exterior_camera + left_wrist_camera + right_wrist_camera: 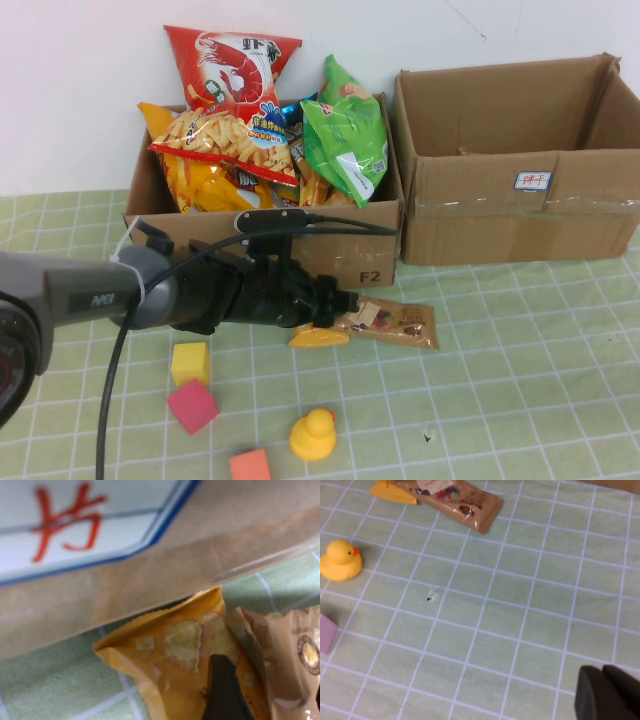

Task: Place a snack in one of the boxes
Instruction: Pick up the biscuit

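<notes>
Yellow foil fills my left wrist view: the yellow snack [185, 655] lies flat on the worktop [520, 380], right under the left gripper [335, 303], with one dark fingertip [222, 690] resting over its lower edge. I see only that one finger, but the jaws stand about half open; I cannot tell whether they have a hold on anything yet.

From the high view, the left arm reaches in low from my left, and the packet pokes out just below and ahead of the jaws, its long axis running roughly front to back, away from the full box. The brown snack [390, 322] lies touching it on the far right side.

My right gripper [607, 695] hovers over bare worktop, well apart from both packets, and it is shut. So the left arm is clearly nearer.

Just behind the packets stands the full box [370, 255]; further right sits the empty box [520, 215]. I judge the grasp is the step in hand, with the lift and carry still to come.
</notes>
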Controlling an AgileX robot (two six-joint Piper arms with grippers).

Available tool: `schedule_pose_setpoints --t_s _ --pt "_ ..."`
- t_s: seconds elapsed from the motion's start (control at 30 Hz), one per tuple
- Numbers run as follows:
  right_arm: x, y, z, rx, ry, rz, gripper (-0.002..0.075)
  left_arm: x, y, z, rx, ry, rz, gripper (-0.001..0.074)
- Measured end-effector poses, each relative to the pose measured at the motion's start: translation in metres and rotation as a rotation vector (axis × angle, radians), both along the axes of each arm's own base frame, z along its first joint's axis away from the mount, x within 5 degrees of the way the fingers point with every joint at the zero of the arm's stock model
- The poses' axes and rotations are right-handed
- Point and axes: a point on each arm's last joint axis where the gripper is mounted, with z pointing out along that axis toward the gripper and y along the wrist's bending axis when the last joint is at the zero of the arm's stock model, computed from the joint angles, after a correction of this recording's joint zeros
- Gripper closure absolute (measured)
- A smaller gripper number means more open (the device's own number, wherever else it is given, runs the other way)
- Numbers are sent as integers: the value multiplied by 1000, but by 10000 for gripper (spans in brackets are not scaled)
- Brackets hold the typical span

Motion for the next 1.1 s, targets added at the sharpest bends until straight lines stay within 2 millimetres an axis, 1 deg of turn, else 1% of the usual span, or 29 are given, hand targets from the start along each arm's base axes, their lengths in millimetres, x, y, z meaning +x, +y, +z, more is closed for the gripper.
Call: schedule_pose_setpoints --t_s 0.47,0.57,0.8,0.9,1.1 --pt "0 0 -2 -1 2 -1 728 1 -10 5 -65 17 -64 369" --pt "0 0 -2 0 0 -2 728 -1 -12 5 -81 33 -86 380" --pt "0 0 -2 0 0 -2 728 -6 -17 4 -126 64 -154 434" --pt "0 0 -2 0 -1 -2 728 -10 -20 6 -154 71 -201 440" --pt "0 0 -1 0 -4 -3 728 -6 -17 5 -123 50 -172 444"
